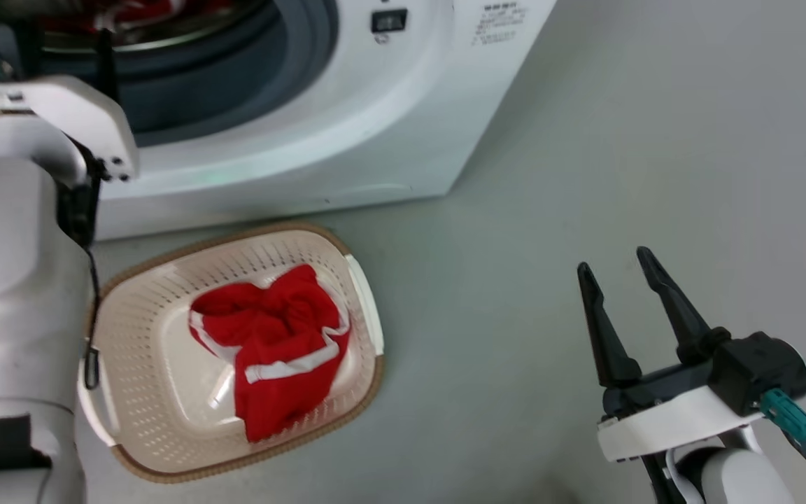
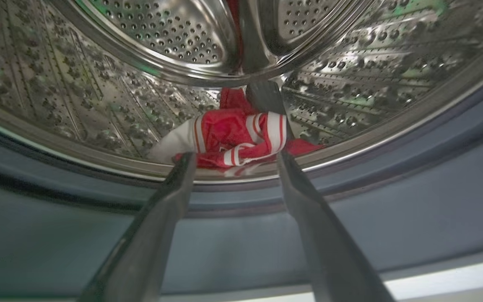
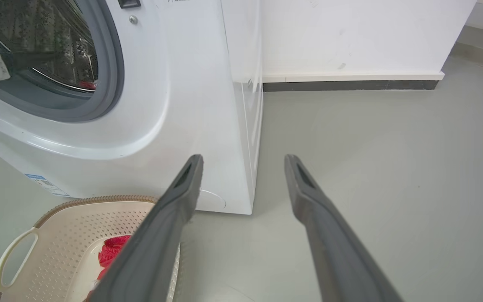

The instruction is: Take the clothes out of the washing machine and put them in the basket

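Red clothes (image 1: 273, 350), 1 basketed, 1 in washer (image 1: 347, 126)

Spread wide, the left tool (image 2: 235, 156) points into the drum (image 2: 99, 105); a red garment (image 2: 241, 131) lies inside past its tips; grey gasket (image 2: 413, 209) below.

From head and right wrist, the washing machine (image 1: 347, 105) at eleven o'clock and the basket (image 1: 151, 294) are being overlooked; from the left wrist, the drum (image 2: 99, 105) is being faced closely.

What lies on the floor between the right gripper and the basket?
Nothing: in the head view, only bare grey floor separates the right gripper from the basket.
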### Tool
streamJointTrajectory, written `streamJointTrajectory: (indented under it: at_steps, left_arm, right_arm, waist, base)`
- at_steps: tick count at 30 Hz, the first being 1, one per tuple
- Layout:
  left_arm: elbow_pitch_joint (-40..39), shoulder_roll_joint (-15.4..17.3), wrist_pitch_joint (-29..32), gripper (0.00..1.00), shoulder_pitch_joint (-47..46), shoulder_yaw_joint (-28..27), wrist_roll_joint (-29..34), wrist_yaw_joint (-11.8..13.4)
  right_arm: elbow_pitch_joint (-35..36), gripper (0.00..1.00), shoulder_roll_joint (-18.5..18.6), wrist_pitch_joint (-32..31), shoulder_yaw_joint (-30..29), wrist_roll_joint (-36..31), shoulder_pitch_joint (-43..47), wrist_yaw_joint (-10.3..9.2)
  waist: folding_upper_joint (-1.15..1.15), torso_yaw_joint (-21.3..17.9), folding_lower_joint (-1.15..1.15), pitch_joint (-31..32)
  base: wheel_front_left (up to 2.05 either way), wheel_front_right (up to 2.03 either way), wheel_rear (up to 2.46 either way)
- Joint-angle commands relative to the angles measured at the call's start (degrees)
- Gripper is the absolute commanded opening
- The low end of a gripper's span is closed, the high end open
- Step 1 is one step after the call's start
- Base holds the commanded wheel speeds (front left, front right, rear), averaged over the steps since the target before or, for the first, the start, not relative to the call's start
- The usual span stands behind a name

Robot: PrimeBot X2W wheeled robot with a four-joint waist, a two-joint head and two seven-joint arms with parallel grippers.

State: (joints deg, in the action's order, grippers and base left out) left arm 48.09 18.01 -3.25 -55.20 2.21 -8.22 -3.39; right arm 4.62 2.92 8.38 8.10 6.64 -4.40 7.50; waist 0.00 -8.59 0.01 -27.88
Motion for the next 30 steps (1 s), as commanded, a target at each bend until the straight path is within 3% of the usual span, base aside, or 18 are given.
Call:
streamJointTrajectory:
  at_steps: [1, 16, 22, 27, 28, 29, 30]
  left_arm:
    - [1.2, 0.5, 1.3, 1.0, -1.8, 0.2, 0.2, -0.1]
    - [9.3, 11.0, 21.3, 1.0, -20.2, 2.2, 2.4, -0.6]
    - [8.0, 16.6, 31.3, 1.0, -23.5, 2.3, 3.1, 0.3]
    - [6.2, 18.5, 37.6, 1.0, -22.1, 2.2, 2.9, 1.6]
    - [5.5, 18.7, 38.5, 0.16, -21.6, 2.2, 2.9, 2.0]
    - [4.8, 18.7, 39.2, 0.0, -21.2, 2.2, 2.8, 2.2]
    - [3.9, 18.9, 39.8, 0.0, -20.7, 2.2, 2.7, 2.5]
  right_arm:
    - [-0.7, 1.0, -0.1, 0.7, 0.4, 0.5, -1.4, -0.03]
    - [-6.4, 1.0, -0.1, 4.8, 5.6, 4.4, -6.3, -0.03]
    - [-7.9, 1.0, -0.1, 5.8, 8.0, 6.1, -5.5, -0.02]
    - [-8.4, 1.0, -0.1, 6.2, 8.8, 6.7, -5.6, -0.03]
    - [-8.4, 1.0, -0.1, 6.3, 8.9, 6.8, -5.6, -0.03]
    - [-8.5, 1.0, -0.1, 6.3, 8.9, 7.0, -5.6, -0.03]
    - [-8.6, 1.0, -0.1, 6.4, 8.9, 7.1, -5.7, -0.02]
  waist:
    - [0.0, -3.3, -0.01, -4.9]
    - [0.0, -12.1, -0.01, -13.0]
    - [0.0, -15.8, -0.01, -15.0]
    - [0.0, -17.2, -0.01, -15.5]
    - [0.0, -17.3, -0.01, -15.6]
    - [0.0, -17.4, -0.01, -15.6]
    - [0.0, -17.4, -0.01, -15.7]
  base:
    - [0.0, 0.0, 0.0]
    - [0.0, 0.0, 0.0]
    - [0.0, 0.0, 0.0]
    - [0.0, 0.0, 0.0]
    - [0.0, 0.0, 0.0]
    - [0.0, 0.0, 0.0]
    - [0.0, 0.0, 0.0]
